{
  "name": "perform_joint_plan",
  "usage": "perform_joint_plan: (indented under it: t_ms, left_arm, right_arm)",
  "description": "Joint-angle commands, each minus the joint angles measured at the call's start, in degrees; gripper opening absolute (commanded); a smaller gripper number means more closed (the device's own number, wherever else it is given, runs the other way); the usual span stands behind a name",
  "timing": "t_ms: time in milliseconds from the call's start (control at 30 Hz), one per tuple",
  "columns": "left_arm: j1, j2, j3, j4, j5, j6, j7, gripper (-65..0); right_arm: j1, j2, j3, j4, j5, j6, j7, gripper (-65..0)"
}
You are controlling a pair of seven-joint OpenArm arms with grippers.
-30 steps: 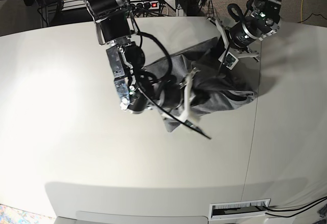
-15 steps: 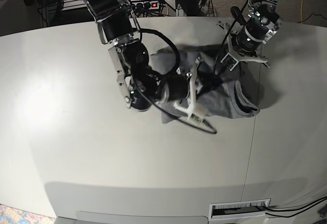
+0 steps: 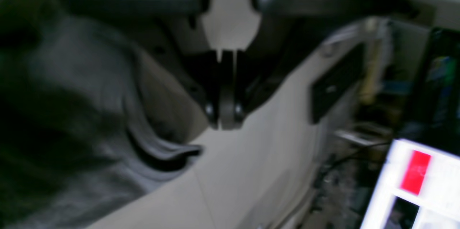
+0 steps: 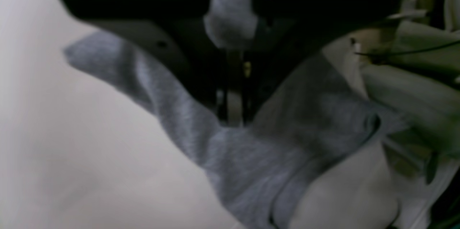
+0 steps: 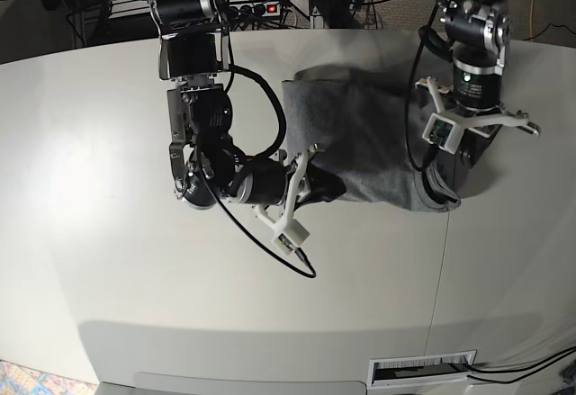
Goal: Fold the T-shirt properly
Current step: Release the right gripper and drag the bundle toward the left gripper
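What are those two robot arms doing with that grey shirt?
They are folding a grey T-shirt on a big white table. The right end effector is shut on nothing, above the shirt. The left end effector is shut too, right at the shirt's other side, and it holds no cloth. The shirt lies bunched and wrinkled between them, not neatly folded yet.
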Motion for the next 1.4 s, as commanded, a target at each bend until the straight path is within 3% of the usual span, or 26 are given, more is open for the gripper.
perform_joint_plan:
  t_ms: [0, 100, 233, 333, 433, 600, 800, 1000, 1067, 1167, 1367]
  left_arm:
    - [1.0, -0.3, -0.1, 1.6, 0.3, 0.7, -0.9, -65.0]
    - [3.2, -0.3, -0.1, 1.6, -5.8, 0.7, -2.2, -65.0]
    - [3.6, -0.3, -0.1, 1.6, -21.2, 0.0, -4.4, -65.0]
    - [3.6, -0.1, -0.1, 1.6, -31.5, 0.0, -6.6, -65.0]
    - [3.6, 1.1, -0.1, 1.6, -38.2, -4.6, -7.4, -65.0]
    - [3.6, 3.4, -0.1, -2.5, -45.0, -10.5, -8.9, -65.0]
    - [3.5, 3.8, 0.0, -10.6, -46.3, -13.2, -12.1, -65.0]
    - [3.0, 3.8, 0.0, -18.1, -46.2, -14.3, -14.7, -65.0]
    - [2.3, 3.8, 0.0, -20.2, -44.5, -15.5, -14.8, -65.0]
    - [0.5, 3.8, 0.0, -23.4, -40.6, -15.7, -15.0, -65.0]
    - [-4.0, 3.6, -0.5, -28.7, -34.1, -15.8, -14.9, -65.0]
  right_arm:
    - [1.6, -0.3, 0.1, 0.9, 0.0, 0.1, 1.9, -65.0]
    - [1.6, -0.3, 0.1, 0.9, -2.3, 0.1, 4.4, -65.0]
    - [1.6, -0.3, 0.1, 0.9, -6.7, 0.1, 10.0, -65.0]
    - [1.9, -0.3, 0.1, 0.9, -13.3, 0.1, 15.2, -65.0]
    - [2.2, -0.3, 0.1, 0.9, -20.9, 0.1, 19.8, -65.0]
    - [2.4, -0.3, 0.0, 0.6, -26.7, 0.1, 22.3, -65.0]
    - [2.4, -0.3, -1.8, -5.2, -35.9, 0.1, 30.8, -65.0]
    - [3.0, -0.3, -4.7, -12.4, -46.3, 0.1, 43.9, -65.0]
    - [3.0, -0.3, -5.6, -12.7, -46.7, 0.1, 43.3, -65.0]
    - [3.3, -0.3, -6.8, -12.7, -45.5, 0.1, 37.5, -65.0]
    - [3.3, 1.1, -8.6, -12.6, -33.5, 0.1, 22.9, -65.0]
